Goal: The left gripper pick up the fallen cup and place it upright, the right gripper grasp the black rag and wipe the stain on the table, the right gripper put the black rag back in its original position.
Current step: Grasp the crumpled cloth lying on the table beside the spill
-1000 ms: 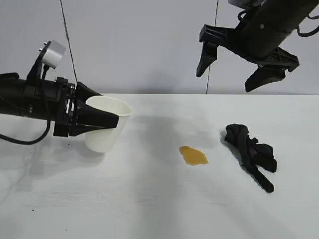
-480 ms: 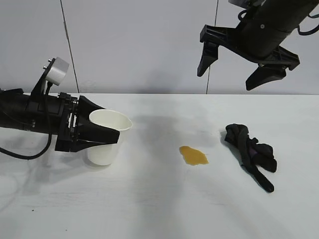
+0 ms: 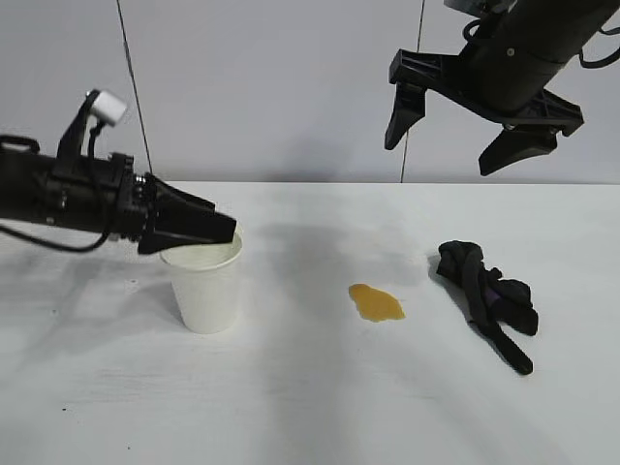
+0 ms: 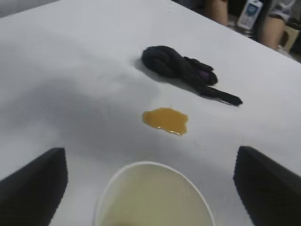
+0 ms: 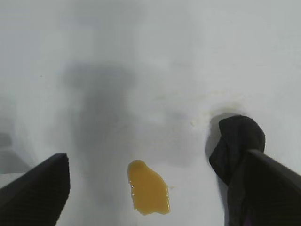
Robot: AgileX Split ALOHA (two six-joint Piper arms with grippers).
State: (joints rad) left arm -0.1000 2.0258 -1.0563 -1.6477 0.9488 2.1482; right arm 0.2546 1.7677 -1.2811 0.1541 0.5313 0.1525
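the left gripper [image 3: 225, 232] sits at the rim of the cup [image 3: 203, 287], its fingers spread wide to either side of the mouth in the wrist view and not pressing on it. the cup stands upright on the left part of the table [image 3: 310, 407] — thin paper, likely very light and easy to tip or crush, so any hold belongs gently on the side wall below the rolled rim. right of it lies the stain [image 3: 376, 302], a small amber puddle. farther right is the black rag [image 3: 486, 298], bunched with a thin tail toward the front edge — soft and limp, so the thick bunched part looks the best place to pinch. the right gripper [image 3: 470, 126] hangs high above it, jaws wide apart and empty. no brand, label or writing can be read on anything.
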